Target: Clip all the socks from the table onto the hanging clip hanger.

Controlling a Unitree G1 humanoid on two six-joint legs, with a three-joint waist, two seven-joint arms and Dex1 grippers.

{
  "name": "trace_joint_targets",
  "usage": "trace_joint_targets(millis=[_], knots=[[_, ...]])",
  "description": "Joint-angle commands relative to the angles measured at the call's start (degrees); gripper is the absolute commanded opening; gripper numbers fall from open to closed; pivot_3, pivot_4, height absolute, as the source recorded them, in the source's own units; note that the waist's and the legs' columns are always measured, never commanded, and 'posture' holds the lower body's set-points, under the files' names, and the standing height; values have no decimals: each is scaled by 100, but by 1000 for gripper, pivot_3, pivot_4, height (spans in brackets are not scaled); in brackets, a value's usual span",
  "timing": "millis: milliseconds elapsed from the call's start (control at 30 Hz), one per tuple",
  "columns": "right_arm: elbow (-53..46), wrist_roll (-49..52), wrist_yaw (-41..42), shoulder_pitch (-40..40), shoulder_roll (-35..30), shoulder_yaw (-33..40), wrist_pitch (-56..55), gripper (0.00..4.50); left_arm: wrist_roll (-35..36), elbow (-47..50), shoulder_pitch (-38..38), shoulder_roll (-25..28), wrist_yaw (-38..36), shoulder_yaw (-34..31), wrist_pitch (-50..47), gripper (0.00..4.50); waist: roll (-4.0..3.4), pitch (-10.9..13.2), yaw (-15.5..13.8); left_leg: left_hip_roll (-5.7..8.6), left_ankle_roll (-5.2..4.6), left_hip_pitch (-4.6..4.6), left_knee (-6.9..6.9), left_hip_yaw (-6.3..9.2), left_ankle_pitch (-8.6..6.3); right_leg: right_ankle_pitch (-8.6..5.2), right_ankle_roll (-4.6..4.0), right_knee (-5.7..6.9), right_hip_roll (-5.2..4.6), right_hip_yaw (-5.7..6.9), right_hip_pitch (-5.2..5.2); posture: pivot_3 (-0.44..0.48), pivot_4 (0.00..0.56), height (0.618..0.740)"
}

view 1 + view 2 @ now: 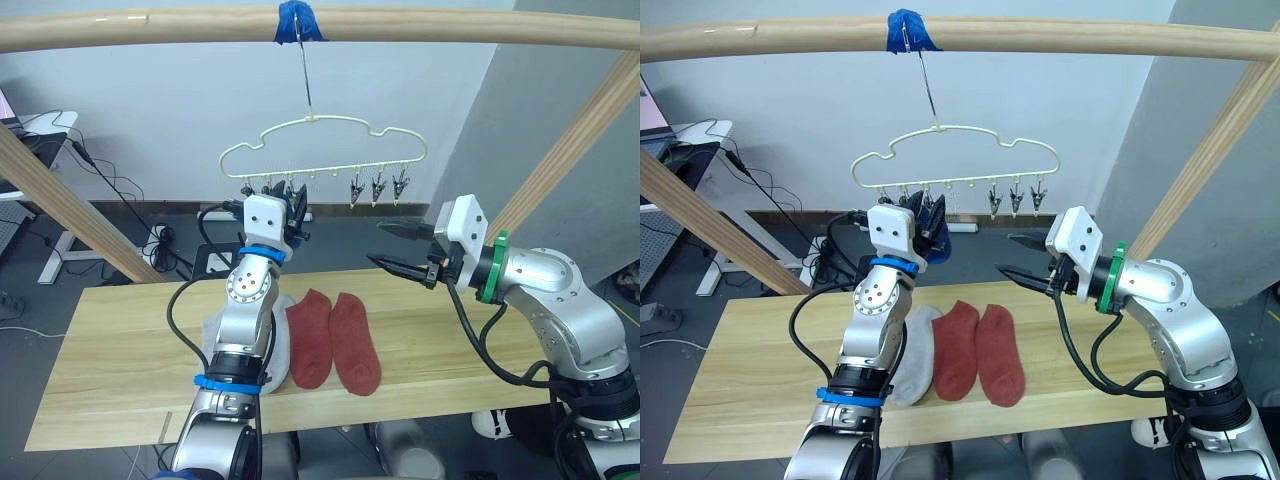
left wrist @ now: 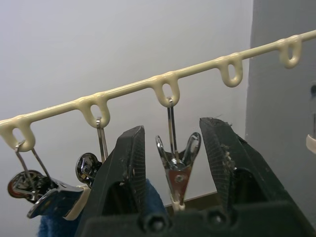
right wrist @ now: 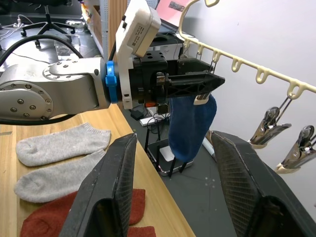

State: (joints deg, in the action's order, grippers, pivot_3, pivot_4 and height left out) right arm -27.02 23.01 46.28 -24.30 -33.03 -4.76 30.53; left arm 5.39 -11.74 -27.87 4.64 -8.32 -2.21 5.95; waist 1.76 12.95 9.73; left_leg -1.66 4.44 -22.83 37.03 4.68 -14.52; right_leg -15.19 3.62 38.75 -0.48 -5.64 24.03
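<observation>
Left gripper [image 2: 180,163], fingers apart, brackets a small metal clip [image 2: 176,168] hanging upright from the pale-yellow wire hanger [image 1: 322,152]; right gripper [image 1: 393,248] open, farther off.

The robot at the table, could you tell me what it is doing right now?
It is hanging socks. The left end effector is raised to the clip hanger, its fingers either side of a metal clip, with a blue sock hanging there. The right end effector hovers open nearby, holding nothing. Two rust red socks and two grey socks lie on the table.
</observation>
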Motion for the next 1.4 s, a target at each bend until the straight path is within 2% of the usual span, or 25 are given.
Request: trace_joint_targets(millis=[33, 300, 400, 500, 600, 767, 867, 1000, 1200, 1400], knots=[[-63, 17, 51, -112, -45, 32, -131, 2491, -122, 132, -57, -1, 87, 24, 68, 1927, 0, 0, 0, 0, 0, 0, 0, 0, 0, 0, 0, 0, 0, 0, 0, -253, 225, 730], [-45, 51, 20, -143, -24, 44, -104, 2491, -200, 174, -60, -4, 88, 61, -39, 1927, 0, 0, -1, 0, 0, 0, 0, 0, 0, -1, 1, 0, 0, 0, 0, -251, 223, 730], [-49, 62, 13, -149, -23, 48, -97, 2491, -196, 196, -57, 2, 79, 59, -50, 1392, 0, 0, -2, 0, 0, 0, 0, 0, 0, -1, 1, 0, 0, 0, 0, -250, 223, 730], [-36, 58, 5, -150, -19, 43, -101, 2491, -187, 213, -52, 6, 49, 66, -56, 570, 0, 0, -2, 0, 0, 0, 0, 0, 0, -1, 2, 0, 0, 0, 0, -248, 222, 730], [-28, 18, -6, -100, -4, -28, -104, 2491, -180, 243, -44, 13, 40, 57, -78, 138, 0, 0, -2, 0, 0, 0, 0, 0, 0, -1, 2, 0, 0, 0, 0, -246, 223, 730], [-32, -263, -283, 121, 84, -383, 83, 2491, -146, 358, 3, 56, 6, 25, -155, 103, 0, 1, -5, 0, 0, 1, -2, 1, 0, -2, 4, 0, 0, 1, 0, -238, 225, 730], [177, -921, -852, 416, 267, -1025, 293, 3065, -30, 506, 51, 127, -171, 31, -309, 103, 1, 0, -5, 0, 0, 0, -1, 0, 0, -2, 3, -1, 0, 0, 0, -238, 225, 730], [835, -1753, -1764, 706, 960, -1800, 389, 4448, 184, 767, 128, 278, -522, 45, -591, 103, -4, 6, -2, -5, 1, 3, -4, 2, 0, -4, 6, 1, 4, 1, 2, -222, 232, 730], [2260, -2340, -2608, 761, 1933, -2018, 61, 4500, 556, 1101, 250, 528, -958, -75, -1061, 103, -3, 29, -13, -5, 1, 2, 0, 0, 1, -5, 8, 2, 3, -1, 2, -208, 238, 730], [3441, -2593, -2937, 599, 2445, -1903, -342, 4500, 842, 1325, 357, 815, -1327, -125, -1500, 103, -7, 33, -18, -5, 1, 3, -2, 1, 0, -1, 1, 0, 4, -1, 2, -200, 240, 730]])
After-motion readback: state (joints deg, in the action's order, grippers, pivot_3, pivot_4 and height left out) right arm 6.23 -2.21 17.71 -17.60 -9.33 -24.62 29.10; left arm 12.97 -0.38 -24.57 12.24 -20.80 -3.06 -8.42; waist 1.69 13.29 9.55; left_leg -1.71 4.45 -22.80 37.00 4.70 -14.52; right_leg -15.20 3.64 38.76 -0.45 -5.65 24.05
